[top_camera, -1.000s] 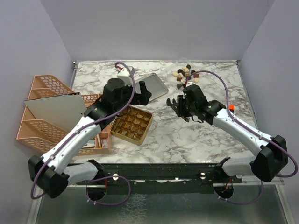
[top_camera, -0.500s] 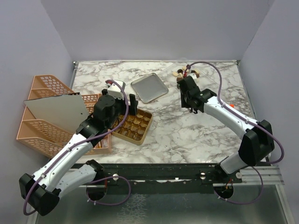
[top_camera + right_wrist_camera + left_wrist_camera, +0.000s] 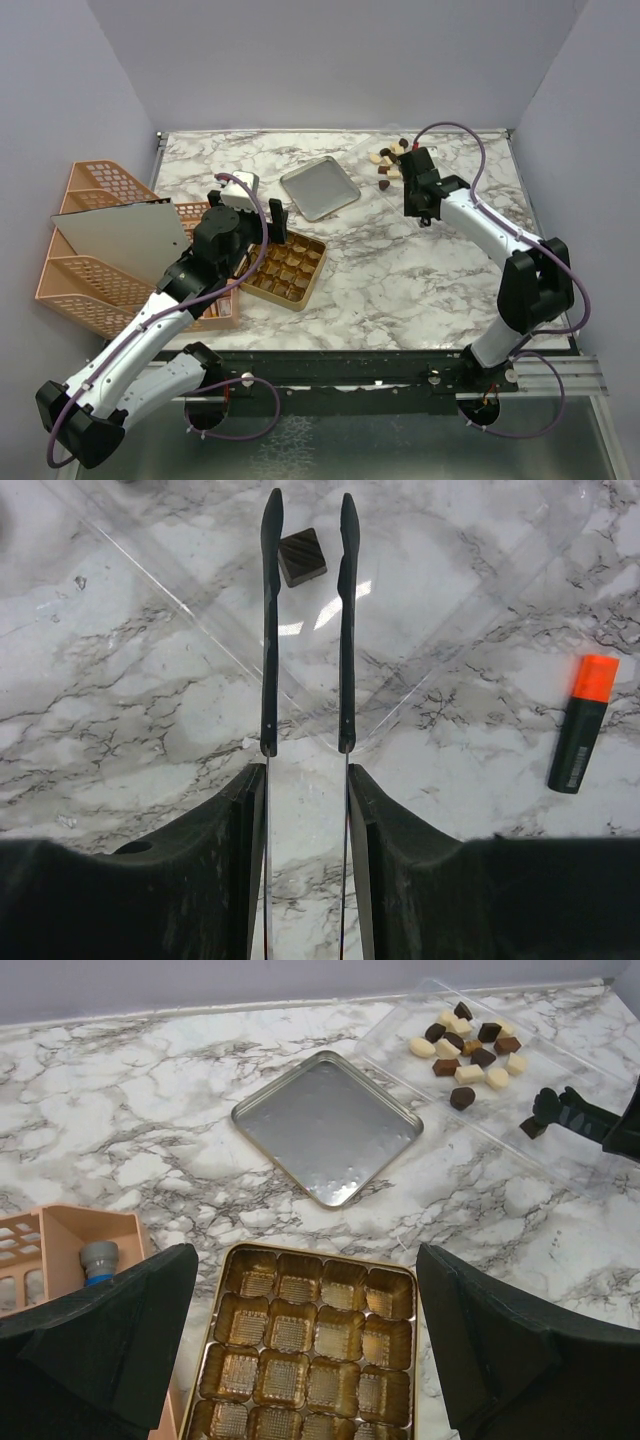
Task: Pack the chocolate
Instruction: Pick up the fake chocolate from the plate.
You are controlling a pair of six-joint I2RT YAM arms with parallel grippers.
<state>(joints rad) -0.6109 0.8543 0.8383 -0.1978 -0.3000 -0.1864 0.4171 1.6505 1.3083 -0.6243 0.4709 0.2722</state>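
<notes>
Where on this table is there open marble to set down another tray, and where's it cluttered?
Widest bare marble is front centre, between the gold tray and the right arm. A smaller patch lies back left, behind the silver lid. Crowded: the left edge with orange baskets, and back right around the chocolates and right gripper.
</notes>
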